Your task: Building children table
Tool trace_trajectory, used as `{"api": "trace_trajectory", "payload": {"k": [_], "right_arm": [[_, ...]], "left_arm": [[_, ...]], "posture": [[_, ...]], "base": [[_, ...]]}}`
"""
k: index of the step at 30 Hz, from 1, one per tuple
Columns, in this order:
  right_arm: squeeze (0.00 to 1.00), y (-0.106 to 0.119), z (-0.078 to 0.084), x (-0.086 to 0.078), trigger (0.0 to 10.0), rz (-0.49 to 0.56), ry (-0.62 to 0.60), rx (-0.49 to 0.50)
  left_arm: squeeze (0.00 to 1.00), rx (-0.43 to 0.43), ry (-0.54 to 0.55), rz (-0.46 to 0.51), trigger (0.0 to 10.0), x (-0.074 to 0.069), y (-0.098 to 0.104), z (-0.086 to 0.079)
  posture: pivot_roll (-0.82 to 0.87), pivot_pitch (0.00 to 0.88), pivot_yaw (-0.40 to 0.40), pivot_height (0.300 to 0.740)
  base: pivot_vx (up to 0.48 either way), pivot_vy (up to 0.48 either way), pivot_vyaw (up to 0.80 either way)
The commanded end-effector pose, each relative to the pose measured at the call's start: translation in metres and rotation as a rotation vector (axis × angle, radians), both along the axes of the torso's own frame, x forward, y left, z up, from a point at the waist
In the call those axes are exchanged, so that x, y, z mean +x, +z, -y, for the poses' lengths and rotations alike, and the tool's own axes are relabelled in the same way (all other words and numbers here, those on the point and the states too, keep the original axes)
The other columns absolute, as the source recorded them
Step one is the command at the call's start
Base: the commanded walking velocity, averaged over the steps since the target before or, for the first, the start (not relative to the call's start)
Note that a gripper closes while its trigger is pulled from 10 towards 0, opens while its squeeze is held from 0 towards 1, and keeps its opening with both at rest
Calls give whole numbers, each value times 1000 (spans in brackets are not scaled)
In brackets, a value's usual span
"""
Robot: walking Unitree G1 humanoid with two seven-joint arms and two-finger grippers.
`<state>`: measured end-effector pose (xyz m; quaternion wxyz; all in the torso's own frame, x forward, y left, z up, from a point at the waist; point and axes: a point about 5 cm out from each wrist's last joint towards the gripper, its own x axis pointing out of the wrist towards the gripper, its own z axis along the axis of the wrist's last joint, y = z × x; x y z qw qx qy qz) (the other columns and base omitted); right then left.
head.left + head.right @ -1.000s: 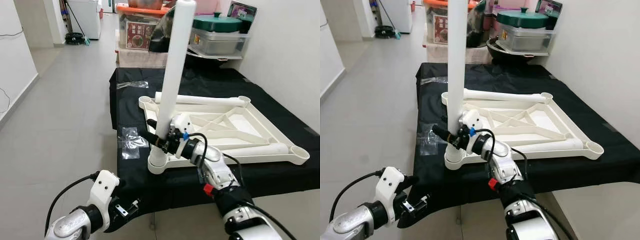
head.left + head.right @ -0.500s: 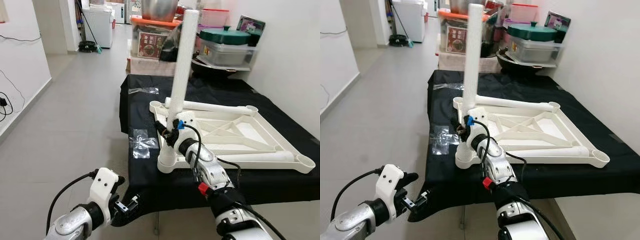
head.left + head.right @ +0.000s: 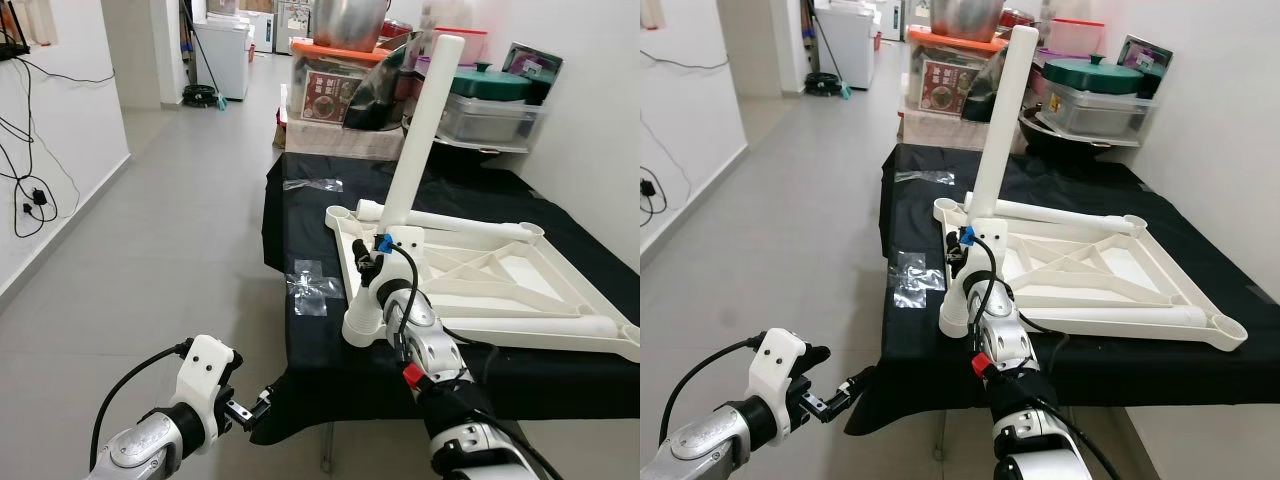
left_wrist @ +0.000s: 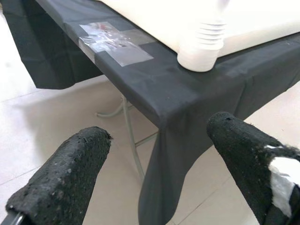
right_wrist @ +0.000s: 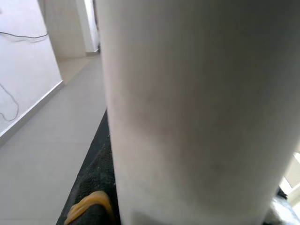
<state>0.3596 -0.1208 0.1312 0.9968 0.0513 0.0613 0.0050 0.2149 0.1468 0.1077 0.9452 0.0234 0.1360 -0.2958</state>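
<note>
While steadying the upright table leg (image 3: pixel 418 130) in its corner socket (image 3: pixel 361 325), right gripper (image 3: pixel 372 268) clamped low around it; left gripper (image 4: pixel 154 173) open, empty.

Black cloth (image 3: pixel 300 215) covers the support surface. Strips of clear tape are stuck flat on it near the left edge. Behind: green-lidded container (image 3: pixel 490 100), orange-lidded box (image 3: pixel 335 75), steel pot (image 3: pixel 350 20). Grey tiled floor (image 3: pixel 170 230).

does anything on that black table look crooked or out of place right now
Yes: the white leg standing in the near corner socket of the upturned tabletop leans instead of standing straight. The right claw is at its lower part. Two more legs lie loose on the frame.
</note>
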Motion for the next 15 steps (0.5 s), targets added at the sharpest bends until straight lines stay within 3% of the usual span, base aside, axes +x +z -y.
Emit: {"api": "trace_trajectory", "payload": {"k": [1, 15], "right_arm": [[0, -41, 20, -14, 10000, -178, -105, -18], [0, -39, 35, -17, 10000, -157, -309, -36]], "left_arm": [[0, 1, 9, 2, 10000, 2, -1, 0], [0, 11, 21, 12, 10000, 5, 0, -3]], "posture": [[84, 0, -109, 740], [80, 0, -103, 740]], "base": [[0, 0, 0], [0, 0, 0]]}}
